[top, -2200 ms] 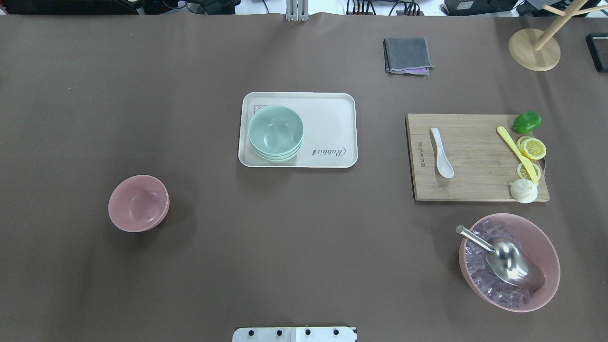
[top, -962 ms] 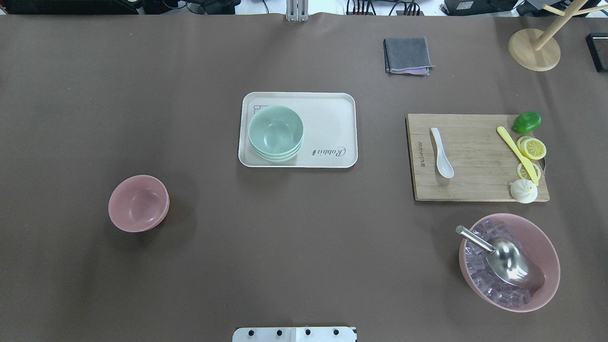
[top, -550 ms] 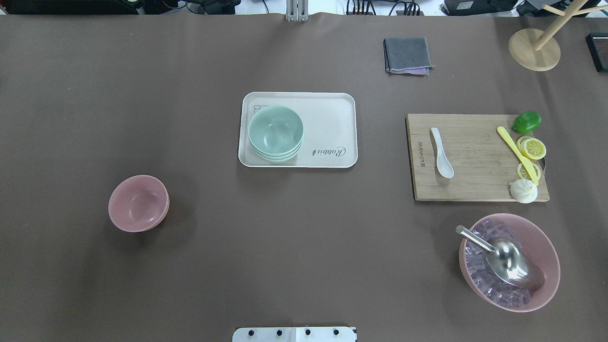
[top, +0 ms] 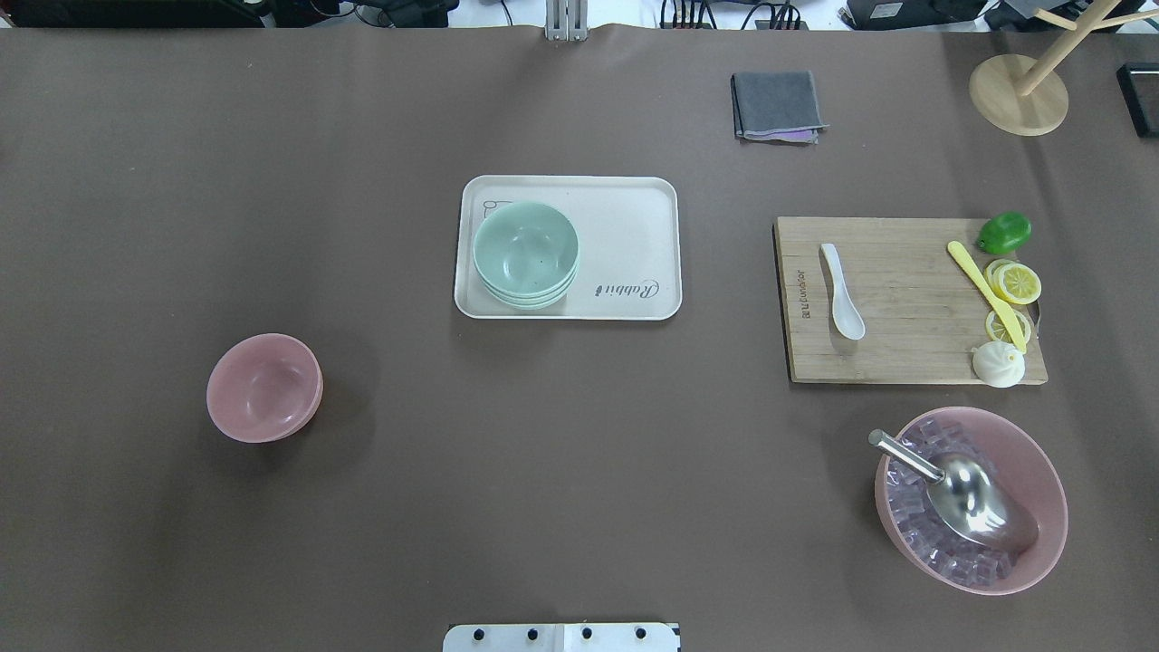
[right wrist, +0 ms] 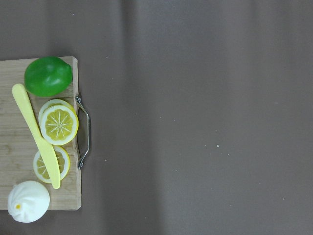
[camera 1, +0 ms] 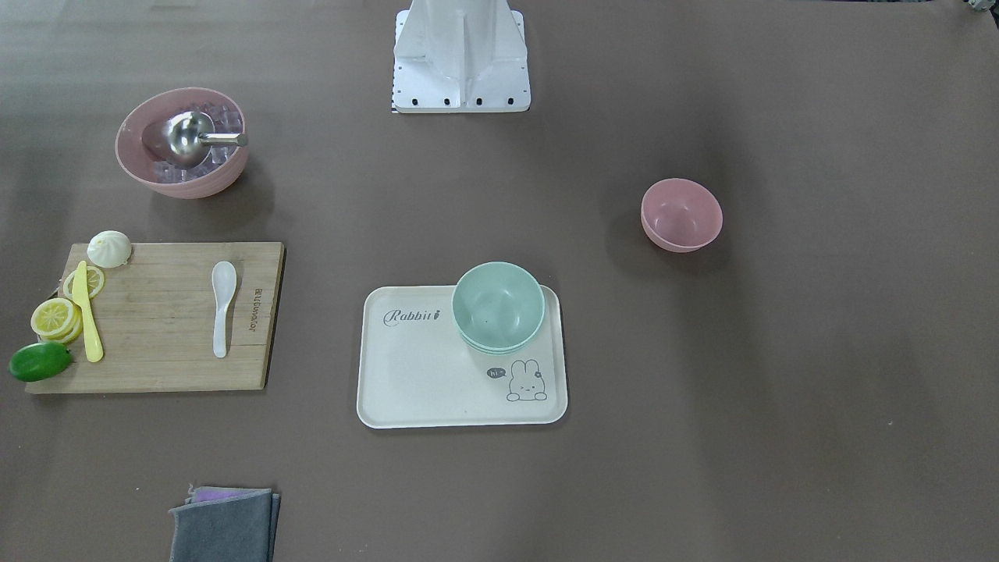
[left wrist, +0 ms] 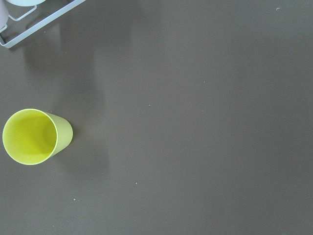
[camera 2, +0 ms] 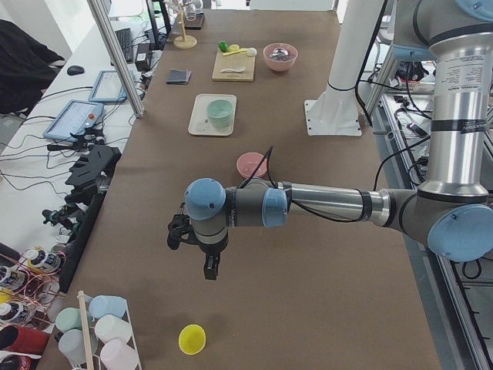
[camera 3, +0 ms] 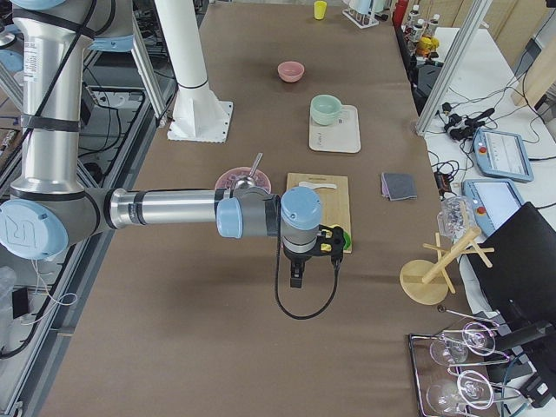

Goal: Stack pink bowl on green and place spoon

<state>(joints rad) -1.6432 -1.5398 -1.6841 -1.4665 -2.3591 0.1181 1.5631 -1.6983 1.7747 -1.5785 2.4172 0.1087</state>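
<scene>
A small pink bowl (top: 263, 388) sits alone on the table's left side. A pale green bowl (top: 525, 254) tops a short stack on the left part of a cream tray (top: 634, 213). A white spoon (top: 842, 292) lies on a wooden cutting board (top: 905, 308) at the right. My left gripper (camera 2: 212, 270) shows only in the exterior left view, hanging above bare table beyond the pink bowl (camera 2: 251, 164); I cannot tell whether it is open. My right gripper (camera 3: 295, 278) shows only in the exterior right view, past the board's end; I cannot tell its state either.
The board also holds a yellow knife (top: 987, 294), lemon slices, a lime (top: 1003, 232) and a bun. A large pink bowl (top: 1041, 471) holds ice cubes and a metal scoop. A grey cloth (top: 777, 105) lies at the back. A yellow cup (left wrist: 34, 136) stands near the left gripper.
</scene>
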